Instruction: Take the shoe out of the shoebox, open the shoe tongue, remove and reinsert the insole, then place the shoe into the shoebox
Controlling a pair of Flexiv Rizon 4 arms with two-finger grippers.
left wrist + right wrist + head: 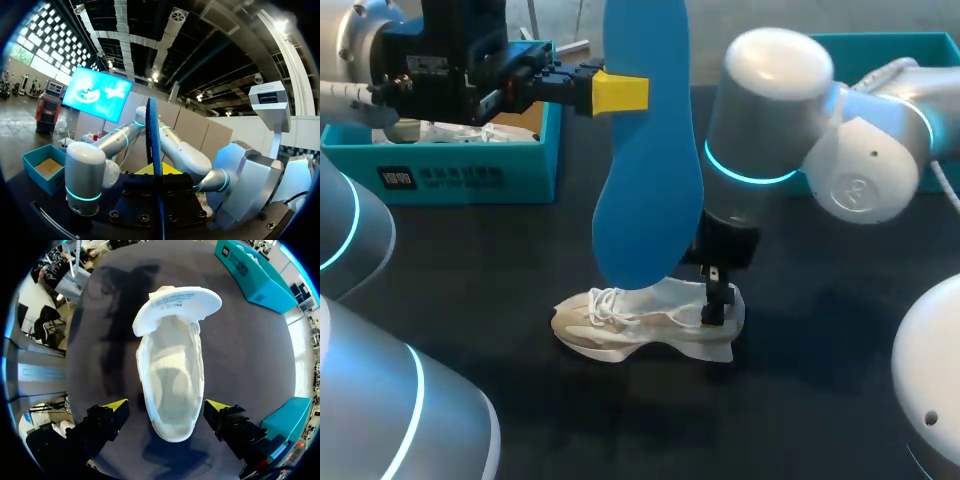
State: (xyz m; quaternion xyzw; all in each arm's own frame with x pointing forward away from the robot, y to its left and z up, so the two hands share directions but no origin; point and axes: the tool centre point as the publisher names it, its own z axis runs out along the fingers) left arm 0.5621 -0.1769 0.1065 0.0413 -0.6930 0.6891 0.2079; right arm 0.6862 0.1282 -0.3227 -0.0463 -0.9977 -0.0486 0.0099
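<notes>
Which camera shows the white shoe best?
The right wrist view: it looks straight down into the shoe, tongue open. The head view shows its side, partly behind the blue insole. The left wrist view shows no clear shoe.

A robotics lab workstation: 2 pale robot arms with glowing cyan rings, the left arm (360,230) at the frame's left and the right arm (770,100) at upper right, over a dark table (470,270), with a teal shoebox (470,178) at upper left.

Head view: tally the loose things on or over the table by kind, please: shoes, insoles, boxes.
Shoe: 1
Insole: 1
Teal boxes: 2
Total: 4
</notes>
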